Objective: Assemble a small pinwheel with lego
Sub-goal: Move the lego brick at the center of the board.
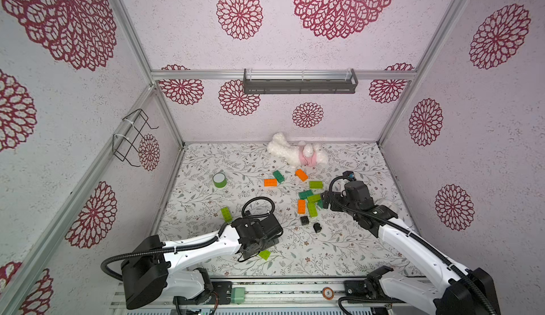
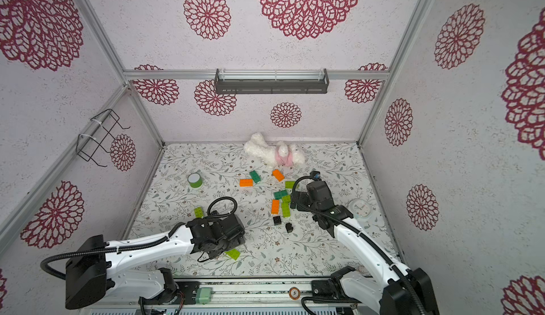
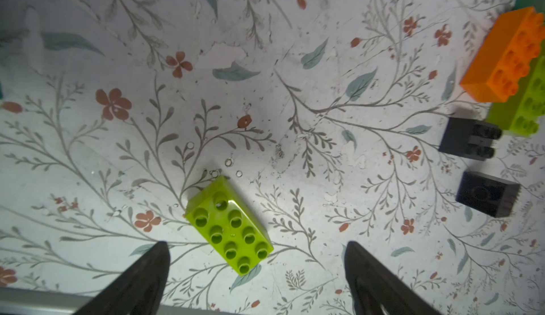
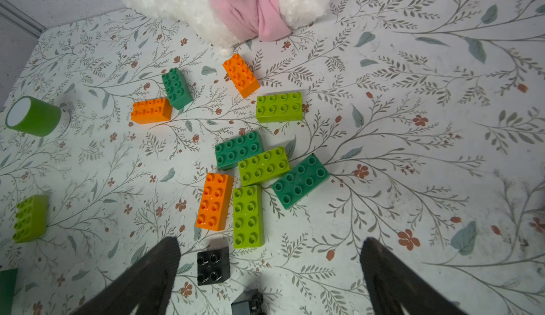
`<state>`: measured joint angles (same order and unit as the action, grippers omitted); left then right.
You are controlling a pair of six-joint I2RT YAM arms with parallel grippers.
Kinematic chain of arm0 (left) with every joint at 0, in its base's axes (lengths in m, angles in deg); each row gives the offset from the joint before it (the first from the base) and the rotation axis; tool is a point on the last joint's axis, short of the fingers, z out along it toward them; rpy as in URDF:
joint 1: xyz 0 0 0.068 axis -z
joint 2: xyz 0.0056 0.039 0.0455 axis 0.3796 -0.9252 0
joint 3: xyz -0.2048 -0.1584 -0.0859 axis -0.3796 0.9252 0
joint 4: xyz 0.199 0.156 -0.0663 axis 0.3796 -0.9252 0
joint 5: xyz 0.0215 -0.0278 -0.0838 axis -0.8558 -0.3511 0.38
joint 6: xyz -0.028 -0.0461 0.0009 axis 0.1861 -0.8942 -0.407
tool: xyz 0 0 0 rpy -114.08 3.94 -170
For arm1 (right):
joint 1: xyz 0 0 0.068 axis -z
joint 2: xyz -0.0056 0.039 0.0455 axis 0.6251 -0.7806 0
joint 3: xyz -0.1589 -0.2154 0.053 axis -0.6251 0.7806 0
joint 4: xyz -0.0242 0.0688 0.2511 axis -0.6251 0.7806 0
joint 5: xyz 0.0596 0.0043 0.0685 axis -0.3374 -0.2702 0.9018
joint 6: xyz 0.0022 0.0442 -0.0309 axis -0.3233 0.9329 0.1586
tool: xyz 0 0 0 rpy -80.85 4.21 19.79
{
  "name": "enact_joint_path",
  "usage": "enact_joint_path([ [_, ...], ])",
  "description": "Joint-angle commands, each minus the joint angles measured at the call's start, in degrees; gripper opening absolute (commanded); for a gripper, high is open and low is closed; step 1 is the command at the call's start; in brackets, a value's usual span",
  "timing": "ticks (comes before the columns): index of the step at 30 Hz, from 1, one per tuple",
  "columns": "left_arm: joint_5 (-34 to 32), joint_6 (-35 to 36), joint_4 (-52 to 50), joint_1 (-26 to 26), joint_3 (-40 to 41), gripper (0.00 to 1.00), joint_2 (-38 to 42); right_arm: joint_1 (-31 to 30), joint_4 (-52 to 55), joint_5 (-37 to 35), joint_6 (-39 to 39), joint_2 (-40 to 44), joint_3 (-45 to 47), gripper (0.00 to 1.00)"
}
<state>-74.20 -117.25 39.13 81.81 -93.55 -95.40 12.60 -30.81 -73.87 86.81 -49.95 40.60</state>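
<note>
Left wrist view has the left tool (image 3: pixel 255 243) spread wide and empty, low over the bench (image 3: pixel 295 62). A lone lime brick (image 3: pixel 230 225) lies studs-up just ahead of the gap, skewed to the fingers and touched by neither. That brick sits well apart from the plush (image 1: pixel 298 151), across the bench from it.

The right tool (image 4: pixel 271 239) is likewise wide and holds nothing. It hangs over a cluster that lies nearer the plush: an orange brick (image 4: pixel 214 201) beside a second lime one, with more lime and dark green pieces (image 4: pixel 300 180) packed close. A black brick (image 4: pixel 213 265) sits on the side of the cluster away from the plush. Another black one lies beside it, apparently tipped over. A few more pieces are scattered just short of the plush.

No two pieces look pressed together, so the build seems not yet begun, and the step in hand is the first pick. For the left arm, that likely calls for turning the wrist until the fingers square up with the lone brick's long sides. It would then centre over the brick, lower and close. The skew could make the brick spin or slide if the fingers close as they stand.
</note>
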Motion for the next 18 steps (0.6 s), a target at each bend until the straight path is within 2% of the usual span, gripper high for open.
enact_joint_path([
  [1,3.10,-6.25,5.08,0.17,1.51,0.93,-1.36,-0.29,-2.53,2.53,-1.19,1.12,-0.19,0.99],
  [5,5.98,-9.37,9.71,0.26,4.37,0.90,-3.58,-0.28,-3.25,3.87,-1.03,2.25,0.89,0.99],
  [11,3.80,-10.76,8.68,0.57,3.44,0.87,-5.57,-0.30,-3.51,4.36,-1.02,3.79,1.48,0.99],
  [18,1.14,-11.01,4.73,0.61,0.20,0.68,-9.19,-0.33,-3.24,4.06,-1.20,5.19,1.59,0.99],
])
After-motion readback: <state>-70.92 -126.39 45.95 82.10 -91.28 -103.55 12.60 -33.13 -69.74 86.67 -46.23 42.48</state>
